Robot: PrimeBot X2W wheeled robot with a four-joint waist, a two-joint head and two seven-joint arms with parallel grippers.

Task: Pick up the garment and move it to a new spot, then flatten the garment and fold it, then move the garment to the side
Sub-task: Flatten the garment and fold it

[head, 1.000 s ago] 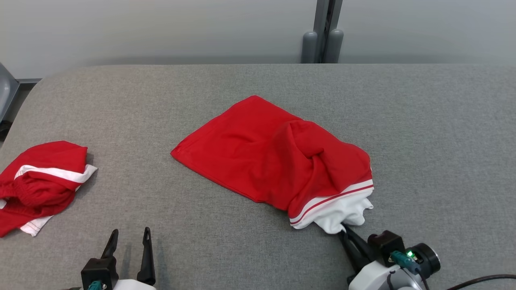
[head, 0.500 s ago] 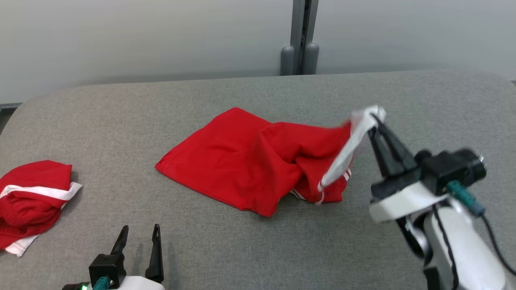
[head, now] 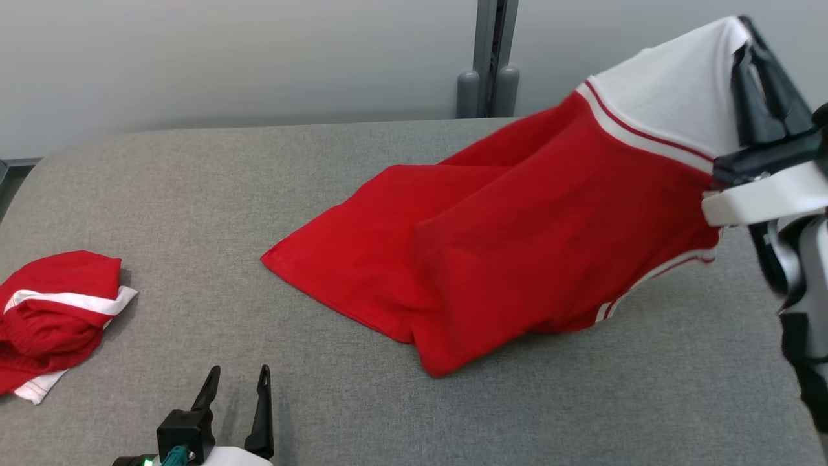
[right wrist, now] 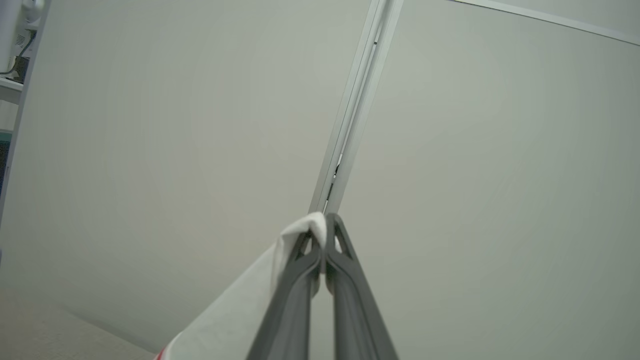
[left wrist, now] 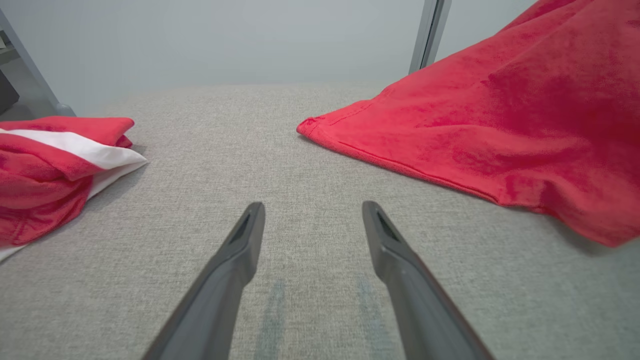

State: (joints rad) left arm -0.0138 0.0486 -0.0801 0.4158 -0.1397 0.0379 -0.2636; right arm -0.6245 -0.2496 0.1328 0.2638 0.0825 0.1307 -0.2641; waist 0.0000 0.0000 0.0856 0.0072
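One white corner of the red garment (head: 517, 246) was clamped in the right gripper (head: 747, 32), raised far right presumably for carrying, its left end on the table (head: 194, 194); the left gripper (head: 239, 372) sat spread, empty.

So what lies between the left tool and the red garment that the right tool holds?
Nothing but bare grey fabric surface; the left wrist view shows the left tool apart from the red garment.
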